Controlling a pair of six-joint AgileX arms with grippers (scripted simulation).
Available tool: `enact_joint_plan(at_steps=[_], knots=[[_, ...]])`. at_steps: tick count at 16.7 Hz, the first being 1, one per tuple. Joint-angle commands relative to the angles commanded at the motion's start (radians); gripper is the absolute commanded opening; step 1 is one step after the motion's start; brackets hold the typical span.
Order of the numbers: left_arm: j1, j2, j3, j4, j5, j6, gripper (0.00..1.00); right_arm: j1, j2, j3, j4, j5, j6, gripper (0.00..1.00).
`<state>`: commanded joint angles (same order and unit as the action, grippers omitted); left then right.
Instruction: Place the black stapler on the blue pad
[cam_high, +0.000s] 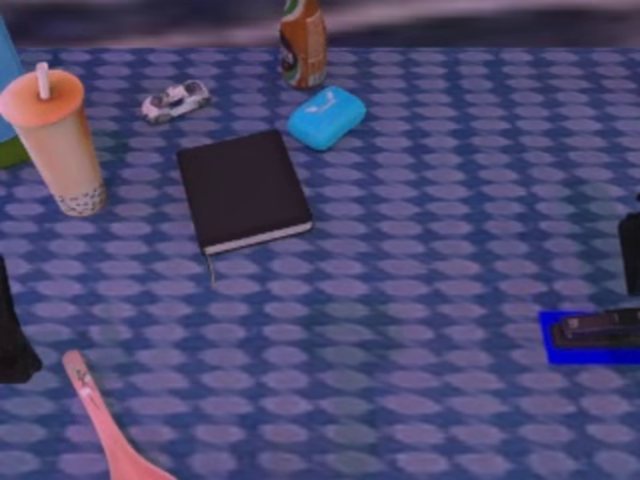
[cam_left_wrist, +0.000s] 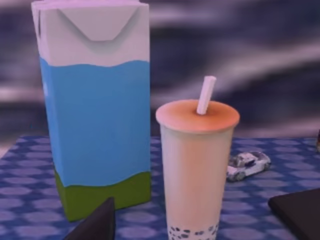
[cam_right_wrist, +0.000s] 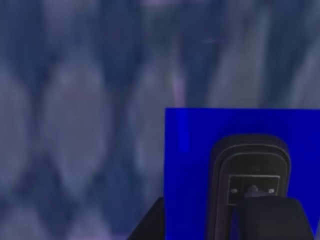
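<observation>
We see one black stapler (cam_high: 600, 327) lying on the one blue pad (cam_high: 553, 340) at the table's right edge, its long axis running left to right in the top view. Our right gripper (cam_right_wrist: 220, 222) hangs directly over it, far nearer than our left gripper (cam_high: 12, 330), parked at the left edge. We cannot tell whether either gripper's fingers are apart or closed. We judge the coming move is a straight lift away.
</observation>
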<state>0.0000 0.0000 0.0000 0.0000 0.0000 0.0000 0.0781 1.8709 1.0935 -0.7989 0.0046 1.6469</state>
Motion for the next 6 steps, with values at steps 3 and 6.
enact_joint_plan(at_steps=[3, 6], knots=[[0.0, 0.0, 0.0, 0.0, 0.0, 0.0, 1.0, 0.0, 0.0, 0.0, 0.0, 0.0, 0.0, 1.0], [0.0, 0.0, 0.0, 0.0, 0.0, 0.0, 1.0, 0.0, 0.0, 0.0, 0.0, 0.0, 0.0, 1.0]])
